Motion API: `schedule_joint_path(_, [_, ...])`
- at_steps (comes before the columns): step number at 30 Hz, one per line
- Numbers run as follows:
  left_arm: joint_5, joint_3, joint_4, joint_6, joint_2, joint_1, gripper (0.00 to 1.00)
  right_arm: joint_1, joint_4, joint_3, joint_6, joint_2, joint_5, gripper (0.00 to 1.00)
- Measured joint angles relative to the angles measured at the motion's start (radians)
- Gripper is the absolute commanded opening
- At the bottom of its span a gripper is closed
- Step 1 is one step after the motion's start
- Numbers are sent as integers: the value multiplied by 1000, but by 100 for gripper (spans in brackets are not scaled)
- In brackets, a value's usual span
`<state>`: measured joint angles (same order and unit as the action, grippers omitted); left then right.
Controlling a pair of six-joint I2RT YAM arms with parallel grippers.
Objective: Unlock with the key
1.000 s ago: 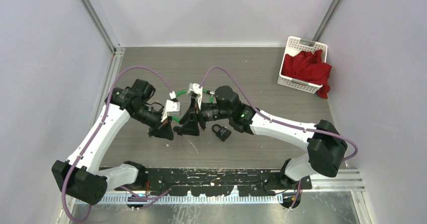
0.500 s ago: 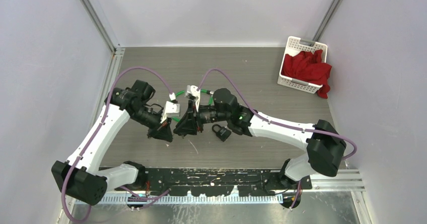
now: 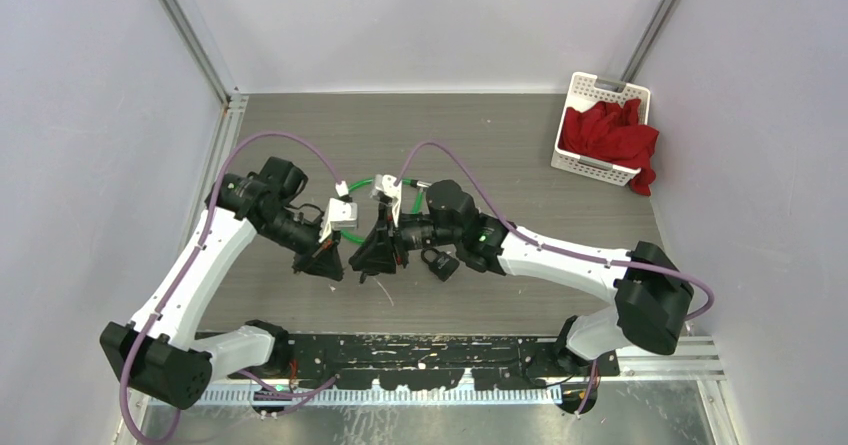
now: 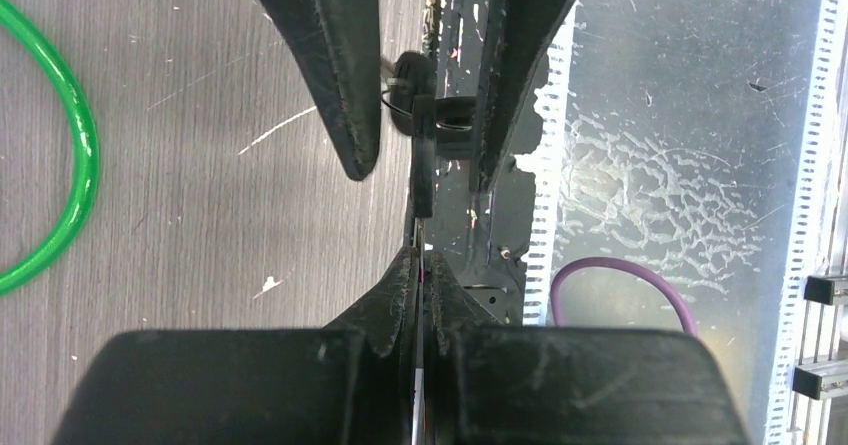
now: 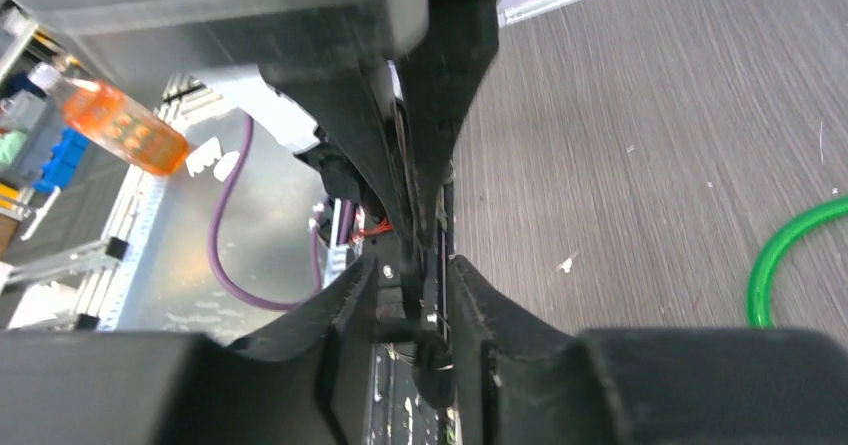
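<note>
My left gripper is shut on the thin blade of a key and holds it well above the table. In the left wrist view the key's black head sticks out past my fingertips, with a second small key on a wire ring behind it. My right gripper faces the left one. Its jaws are open and stand on either side of the key head, with a gap on both sides. The black padlock lies on the table under the right wrist, apart from both grippers.
A green ring lies on the wood table behind the grippers. A white basket with a red cloth stands at the back right. The black and metal base plate runs along the near edge.
My right gripper has barely moved but has partly closed, and its open fingers now straddle the key head held by the left gripper. The left gripper has barely moved. The padlock has stayed put.
</note>
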<state>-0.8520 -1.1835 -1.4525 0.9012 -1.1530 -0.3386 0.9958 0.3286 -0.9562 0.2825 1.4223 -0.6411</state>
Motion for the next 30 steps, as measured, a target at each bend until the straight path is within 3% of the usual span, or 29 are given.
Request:
schedule_joint_path(5, [-5,-9,6,-8,0,0,0,0,-46,23,-5,-2,0,39])
schedule_joint_path(8, [-5,-9,5,-9,0,0,0,0,-54,23,-7,-2,0,33])
schedule_joint_path(9, [-5,-10,5,-9,0,0,0,0,-56,23,-9,-2,0,30])
schedule_joint_path(12, [-3,-11,5,-8,0,0,0,0,-60,23,-11,-2,-2,6])
schedule_joint_path(15, [9,-12,15,-8,0,0,0,4,-55,23,-13,-5,-14,1])
schedule_joint_path(16, [10,-12,11,-13,0,0,7,5,-57,23,-14,-7,-10,1])
schedule_joint_path(19, [12,-14,31,-42,5,0,59,5,-51,31,-13,-15,3,1])
schedule_joint_path(21, [1,-20,45,-63,5,0,70,5,-43,48,-8,-27,18,1])
schedule_joint_path(23, [-10,-26,57,-89,8,0,71,5,-31,75,5,-43,31,1])
schedule_joint_path(27, [-39,-26,67,-92,21,0,58,4,28,133,35,-74,40,1])
schedule_joint_path(30, [-69,-26,66,-92,29,0,57,4,63,158,56,-90,45,1])
